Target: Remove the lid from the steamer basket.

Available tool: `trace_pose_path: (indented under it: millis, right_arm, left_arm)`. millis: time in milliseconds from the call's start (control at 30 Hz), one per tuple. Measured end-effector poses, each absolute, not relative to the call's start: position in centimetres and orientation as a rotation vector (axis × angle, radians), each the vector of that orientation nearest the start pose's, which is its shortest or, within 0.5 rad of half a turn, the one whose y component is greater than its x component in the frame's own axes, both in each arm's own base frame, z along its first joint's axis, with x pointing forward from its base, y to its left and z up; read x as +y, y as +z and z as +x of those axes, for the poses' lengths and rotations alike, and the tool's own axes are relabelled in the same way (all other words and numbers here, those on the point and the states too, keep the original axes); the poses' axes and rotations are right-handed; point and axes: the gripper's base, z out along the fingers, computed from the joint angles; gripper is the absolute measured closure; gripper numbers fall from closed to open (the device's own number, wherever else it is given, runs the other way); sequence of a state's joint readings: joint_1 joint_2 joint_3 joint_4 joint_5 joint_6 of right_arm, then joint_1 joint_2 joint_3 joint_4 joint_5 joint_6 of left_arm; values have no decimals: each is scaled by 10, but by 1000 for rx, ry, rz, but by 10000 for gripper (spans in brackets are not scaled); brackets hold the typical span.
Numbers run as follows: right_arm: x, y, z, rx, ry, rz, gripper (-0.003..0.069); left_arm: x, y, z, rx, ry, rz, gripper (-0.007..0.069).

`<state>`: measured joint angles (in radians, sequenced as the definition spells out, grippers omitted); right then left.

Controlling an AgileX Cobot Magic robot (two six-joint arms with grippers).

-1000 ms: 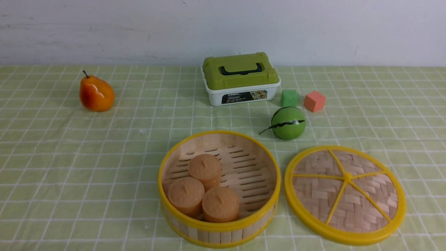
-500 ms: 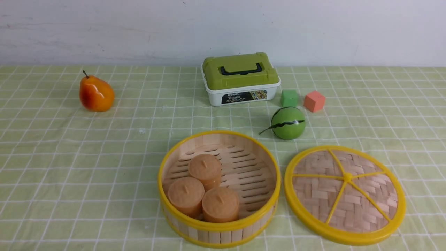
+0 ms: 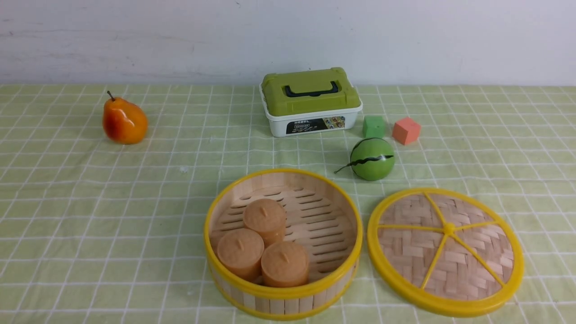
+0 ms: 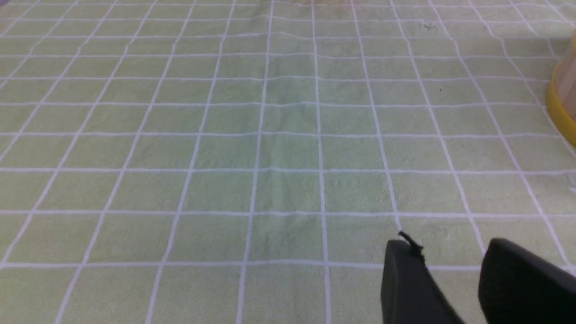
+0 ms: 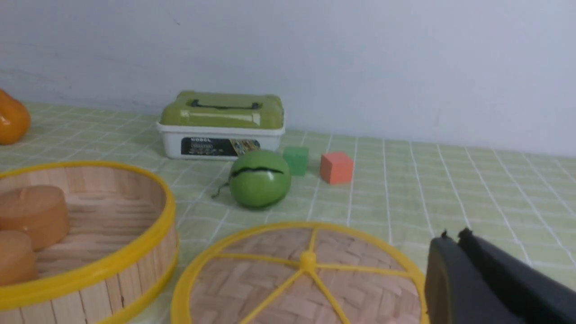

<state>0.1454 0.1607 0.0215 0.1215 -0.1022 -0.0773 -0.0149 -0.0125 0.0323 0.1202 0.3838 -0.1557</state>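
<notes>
Apparently, lid (image 5: 360,292) near right gripper (image 5: 450,243).

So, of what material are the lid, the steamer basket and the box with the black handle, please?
The lid: likely woven bamboo, matte, from its crossing strips; glossy yellow rim, probably plastic.
The steamer basket: apparently bamboo or wood, since the wall shows pale grained slats; its rims look plastic.
The box: seemingly hard plastic, smooth, shiny, with moulded green top edges.
</notes>
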Motion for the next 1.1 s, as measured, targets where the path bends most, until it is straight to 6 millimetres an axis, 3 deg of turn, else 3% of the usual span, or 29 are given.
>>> trace_pose_path:
  millis: [300,467,1100]
  right_arm:
    - [0,189,57,1679,89,98,651]
    - [-1,175,54,1831,93,143,647]
    - [-1,173,52,1873,97,153,620]
  left_arm:
    - [3,169,52,1883,2,-58,386]
    - [3,169,52,1885,2,-59,386]
    - [3,169,52,1884,2,-58,386]
